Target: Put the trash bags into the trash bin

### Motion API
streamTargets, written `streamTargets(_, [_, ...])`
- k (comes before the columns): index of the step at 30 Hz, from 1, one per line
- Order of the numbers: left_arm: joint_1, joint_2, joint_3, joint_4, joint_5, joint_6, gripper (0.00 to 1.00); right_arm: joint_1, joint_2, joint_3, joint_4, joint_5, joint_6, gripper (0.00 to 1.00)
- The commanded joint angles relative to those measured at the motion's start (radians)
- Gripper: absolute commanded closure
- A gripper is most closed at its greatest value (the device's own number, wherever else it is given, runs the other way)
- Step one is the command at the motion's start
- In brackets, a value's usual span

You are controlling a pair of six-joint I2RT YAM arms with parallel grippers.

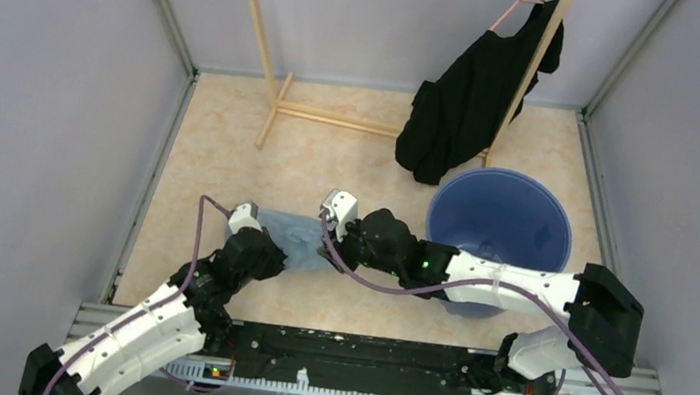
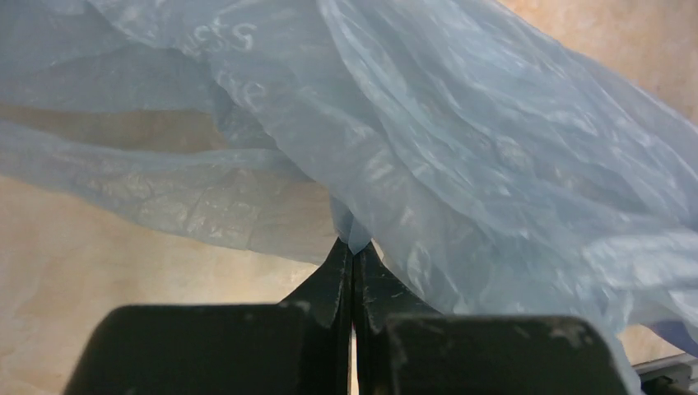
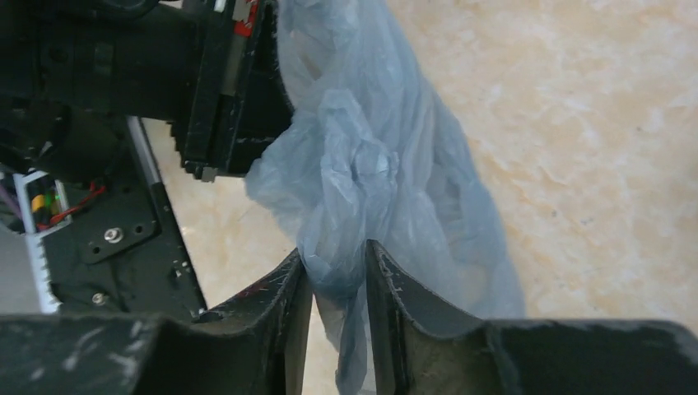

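The trash bag [image 1: 299,236], a thin pale-blue film, hangs stretched between my two grippers above the floor, left of the trash bin. The trash bin [image 1: 446,201] is a round blue bucket at the right, partly behind my right arm. My left gripper [image 1: 269,246] is shut on a pinch of the bag's edge [image 2: 354,243]. The film [image 2: 477,140] spreads away above and to the right of it. My right gripper [image 1: 334,228] is slightly open around a bunched fold of the bag [image 3: 362,164], which fills the narrow gap between its fingers [image 3: 336,267]. The left gripper's body [image 3: 234,90] shows close behind the bag.
A black garment [image 1: 469,101] hangs on a pink hanger from a wooden rack [image 1: 278,98] at the back, just behind the bin. Grey walls close in left, right and back. The black base rail [image 1: 356,360] runs along the near edge.
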Motion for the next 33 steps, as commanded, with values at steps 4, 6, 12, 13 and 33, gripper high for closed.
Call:
streamTargets(4, [0.0,0.021,0.013,0.081,-0.009,-0.033,1.0,-0.015,0.075,-0.005,-0.022,-0.211,0.118,0.59])
streamTargets(6, [-0.001,0.024,0.004,0.081,-0.008,-0.044,1.0,-0.015,0.061,0.015,-0.064,-0.223,0.13,0.5])
streamTargets(12, [0.0,0.011,-0.017,0.089,-0.013,-0.047,1.0,-0.015,-0.026,0.123,-0.292,-0.076,0.116,0.33])
streamTargets(13, [-0.001,0.011,-0.017,0.091,-0.014,-0.045,1.0,-0.015,-0.034,0.149,-0.326,-0.052,0.106,0.33])
streamTargets(33, [0.0,0.02,-0.046,0.101,-0.007,-0.036,1.0,-0.002,0.055,0.266,-0.487,0.119,0.063,0.61])
